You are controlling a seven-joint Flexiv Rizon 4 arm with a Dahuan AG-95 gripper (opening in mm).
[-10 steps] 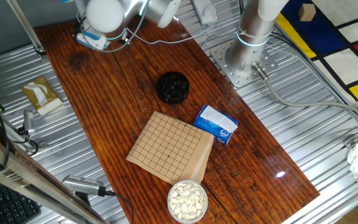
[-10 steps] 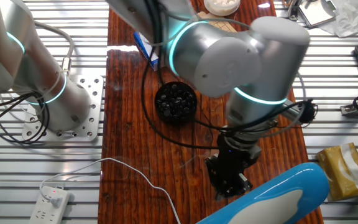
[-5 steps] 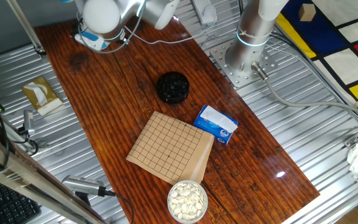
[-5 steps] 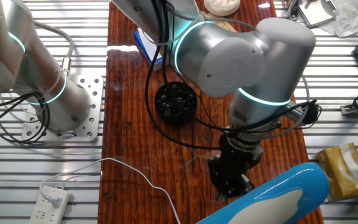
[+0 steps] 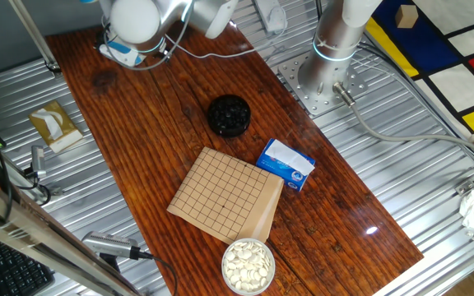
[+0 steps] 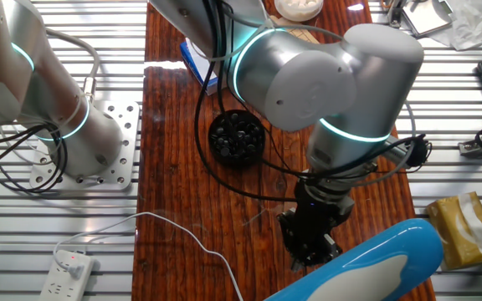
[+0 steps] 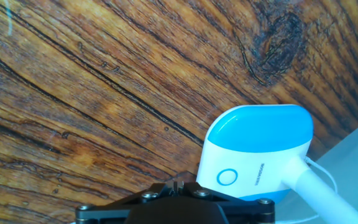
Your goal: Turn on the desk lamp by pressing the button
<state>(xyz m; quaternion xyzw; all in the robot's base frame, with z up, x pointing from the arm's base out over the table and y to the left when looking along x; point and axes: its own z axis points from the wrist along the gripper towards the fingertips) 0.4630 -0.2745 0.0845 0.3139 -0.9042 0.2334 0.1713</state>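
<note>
The desk lamp's light-blue and white base [image 7: 257,152] sits on the wooden table [image 7: 104,81], with a round ring button [image 7: 227,177] on its white front. My gripper [image 7: 178,183] is just left of the button, slightly above the base, fingers shut together and empty. In one fixed view the lamp base [image 5: 122,53] shows at the table's far corner, mostly hidden under my arm. In the other fixed view my gripper [image 6: 312,245] points down beside a large blue-and-white lamp part [image 6: 375,263] close to the camera. A thin white cord [image 6: 182,230] runs across the table.
A black bowl of dark stones [image 5: 228,114], a wooden grid board [image 5: 225,194], a blue-and-white packet [image 5: 286,164] and a bowl of white stones [image 5: 248,265] lie farther along the table. A power strip [image 6: 72,269] lies off the table.
My arm shifted slightly toward the lamp a second ago. It has stayed almost still over the last half second.
</note>
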